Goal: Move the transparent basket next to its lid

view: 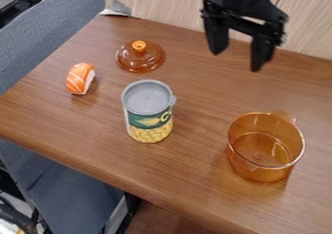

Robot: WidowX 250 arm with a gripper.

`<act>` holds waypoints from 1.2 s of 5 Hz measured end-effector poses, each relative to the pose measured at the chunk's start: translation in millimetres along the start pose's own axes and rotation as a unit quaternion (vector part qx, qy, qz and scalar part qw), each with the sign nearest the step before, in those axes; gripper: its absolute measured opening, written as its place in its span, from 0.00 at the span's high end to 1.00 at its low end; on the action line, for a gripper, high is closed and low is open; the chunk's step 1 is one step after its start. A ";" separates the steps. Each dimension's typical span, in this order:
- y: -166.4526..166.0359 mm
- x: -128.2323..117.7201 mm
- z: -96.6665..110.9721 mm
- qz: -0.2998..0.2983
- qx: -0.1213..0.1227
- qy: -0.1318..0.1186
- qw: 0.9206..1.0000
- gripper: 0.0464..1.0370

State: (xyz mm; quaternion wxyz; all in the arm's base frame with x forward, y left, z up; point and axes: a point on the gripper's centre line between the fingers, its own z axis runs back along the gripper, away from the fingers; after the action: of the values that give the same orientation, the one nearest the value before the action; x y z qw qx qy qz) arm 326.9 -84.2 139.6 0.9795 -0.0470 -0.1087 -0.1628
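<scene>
The hand (237, 60) hangs over the far part of the worktop (194, 179), to the right of the middle, and it points downward. Its two fingers stand well apart, one to the left and the other to the right, with an open gap between them. The transparent basket (262, 173), which is of orange-brown colour, stands upright on the worktop at the right side. Seen from the hand, the basket lies nearer and somewhat more to the right, and it is well apart from both fingers. Its round opening looks up, and its small handle (284, 116) is on the far side of the rim. The lid (141, 58), of similar transparent colour, rests at the far left with its orange knob (139, 45) upward. So the lid is to the left of the hand, and it is well apart from the basket, which is nearer and to the right of it. A can (148, 116) with a grey top and a green and yellow label stands upright to the left of the basket, on the near side of the lid. To the left of the lid and the can lies a piece of toy sushi (79, 78), orange with white stripes on its top.
</scene>
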 end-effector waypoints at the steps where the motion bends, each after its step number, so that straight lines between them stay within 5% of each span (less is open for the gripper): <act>1: -21.3 0.3 -2.6 -0.028 -0.014 0.001 1.000 0.04; 3: -60.0 1.2 -7.5 -0.088 -0.031 -0.003 0.996 0.04; 6: -90.4 -18.7 -41.2 -0.145 -0.042 0.034 0.988 0.04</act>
State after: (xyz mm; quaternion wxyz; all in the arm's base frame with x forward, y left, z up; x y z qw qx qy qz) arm 288.0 -168.9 100.4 0.9459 -0.0661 -0.0736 -0.3090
